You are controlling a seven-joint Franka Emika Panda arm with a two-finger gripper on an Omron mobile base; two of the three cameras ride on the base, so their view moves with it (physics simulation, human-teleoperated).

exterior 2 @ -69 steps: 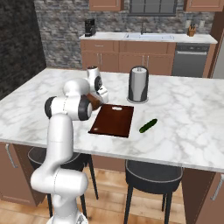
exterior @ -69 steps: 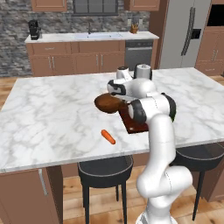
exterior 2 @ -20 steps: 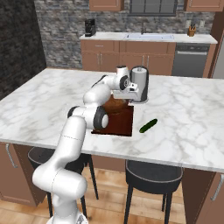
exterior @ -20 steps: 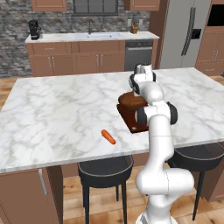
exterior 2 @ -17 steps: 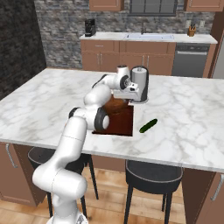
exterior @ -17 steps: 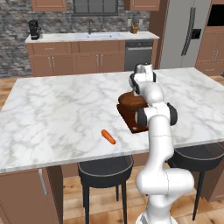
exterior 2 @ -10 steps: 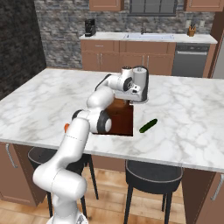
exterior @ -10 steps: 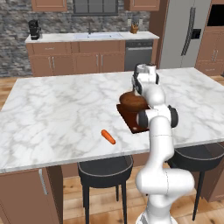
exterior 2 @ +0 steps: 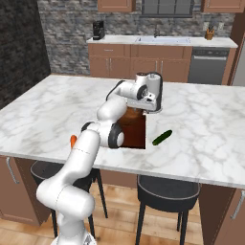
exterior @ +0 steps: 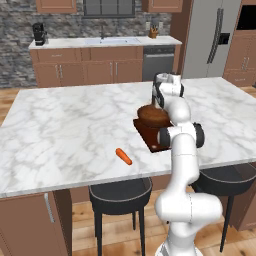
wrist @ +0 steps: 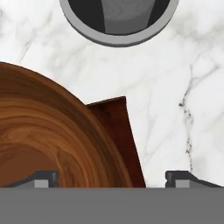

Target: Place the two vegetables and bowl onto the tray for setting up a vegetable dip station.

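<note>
**Over the tray: bowl down, fingers apart, vegetables still out on the bench**

Left base view: the bowl sits on the tray, toward its far end. The gripper hangs just above the bowl's far rim; the fingers are hard to read from this side. The carrot lies on the marble bench, left of the tray and nearer the front edge, well apart from the hand, with its long axis running diagonally from far-left to near-right.

Right base view: the arm reaches over the tray, with the hand in front of a grey canister. The cucumber lies on the bench just right of the tray's right edge, not touching it, its long axis slanting far-right to near-left. A sliver of the carrot peeks out behind the arm's elbow, left of the tray. My call is that the cucumber is the nearer of the two: right of the fingers and toward the robot. The hand would need to turn so the fingers close across its slanted length.

Hand view: both fingertips stand wide apart with nothing clamped. The bowl lies below, its rim running between the tips, the left tip over the hollow and the right over bare marble. A tray corner shows beside the rim, and the canister is ahead.
</note>
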